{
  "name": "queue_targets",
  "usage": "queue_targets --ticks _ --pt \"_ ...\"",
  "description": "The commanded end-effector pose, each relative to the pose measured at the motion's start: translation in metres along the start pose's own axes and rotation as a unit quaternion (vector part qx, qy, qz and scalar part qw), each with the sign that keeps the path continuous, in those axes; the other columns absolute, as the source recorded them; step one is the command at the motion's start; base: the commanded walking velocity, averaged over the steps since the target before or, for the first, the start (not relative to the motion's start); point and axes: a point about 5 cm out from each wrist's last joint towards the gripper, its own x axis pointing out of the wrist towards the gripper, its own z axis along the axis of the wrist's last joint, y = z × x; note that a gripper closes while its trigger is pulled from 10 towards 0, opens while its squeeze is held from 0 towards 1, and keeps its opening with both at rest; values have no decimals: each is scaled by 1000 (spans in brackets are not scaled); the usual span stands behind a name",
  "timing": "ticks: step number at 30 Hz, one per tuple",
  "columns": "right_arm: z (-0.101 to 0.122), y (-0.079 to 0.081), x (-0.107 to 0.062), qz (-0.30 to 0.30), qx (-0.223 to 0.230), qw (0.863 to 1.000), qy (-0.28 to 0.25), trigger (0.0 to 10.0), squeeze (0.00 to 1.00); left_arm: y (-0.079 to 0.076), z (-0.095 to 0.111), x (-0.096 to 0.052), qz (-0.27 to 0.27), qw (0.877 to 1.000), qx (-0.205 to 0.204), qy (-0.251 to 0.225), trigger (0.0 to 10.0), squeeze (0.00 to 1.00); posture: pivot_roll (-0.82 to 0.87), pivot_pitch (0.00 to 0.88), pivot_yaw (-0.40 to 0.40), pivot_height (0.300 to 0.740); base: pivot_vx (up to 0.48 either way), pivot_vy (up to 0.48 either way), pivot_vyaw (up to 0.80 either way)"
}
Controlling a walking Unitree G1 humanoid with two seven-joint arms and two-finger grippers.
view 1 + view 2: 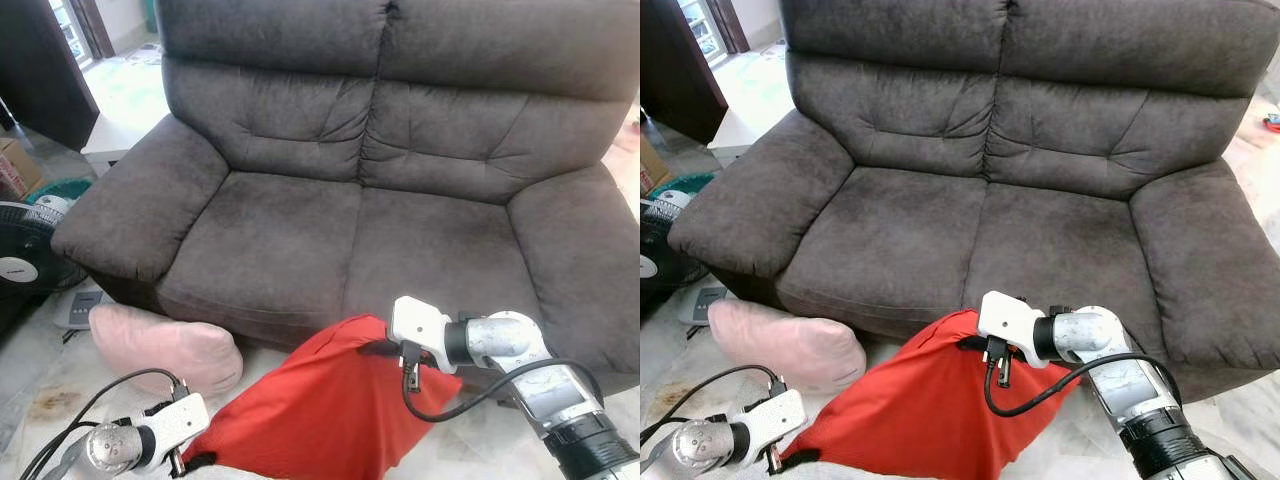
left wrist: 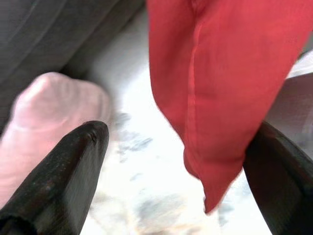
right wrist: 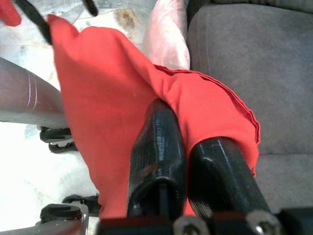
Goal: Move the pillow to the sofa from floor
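A red cloth hangs just off the floor in front of the grey sofa. My right gripper is shut on the cloth's upper corner, by the sofa's front edge. At the lower left corner my left gripper is open. In the left wrist view its fingers stand wide apart, with the red corner hanging loose between them. A pink pillow lies on the floor against the sofa's left front.
A black fan and a white flat device stand on the floor to the left of the sofa. Behind them are a green basket, a cardboard box and a dark cabinet. The sofa seat is bare.
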Motion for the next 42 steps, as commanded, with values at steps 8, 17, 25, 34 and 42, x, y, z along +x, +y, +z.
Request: queue_targets --ticks 8,17,25,34,42 --pt "34 -11 -7 -20 -49 997 -59 10000 0 -3 3 6 12 1000 -13 -16 10000 0 169 35 -31 740 0 0 0" --pt "35 -12 -8 -21 -51 997 -58 10000 0 -6 -1 10 29 1000 -3 -5 10000 0 166 35 -32 740 0 0 0" --pt "35 -11 -8 -19 -50 997 -58 10000 0 13 -5 8 112 993 17 28 10000 0 166 35 -35 740 0 0 0" --pt "37 -11 -8 -18 -51 997 -59 10000 0 12 8 17 125 992 -5 -6 10000 0 159 32 -36 740 0 0 0" --pt "36 -10 -8 -16 -50 997 -58 10000 0 10 14 20 115 993 -16 -28 10000 0 158 36 -37 740 0 0 0"
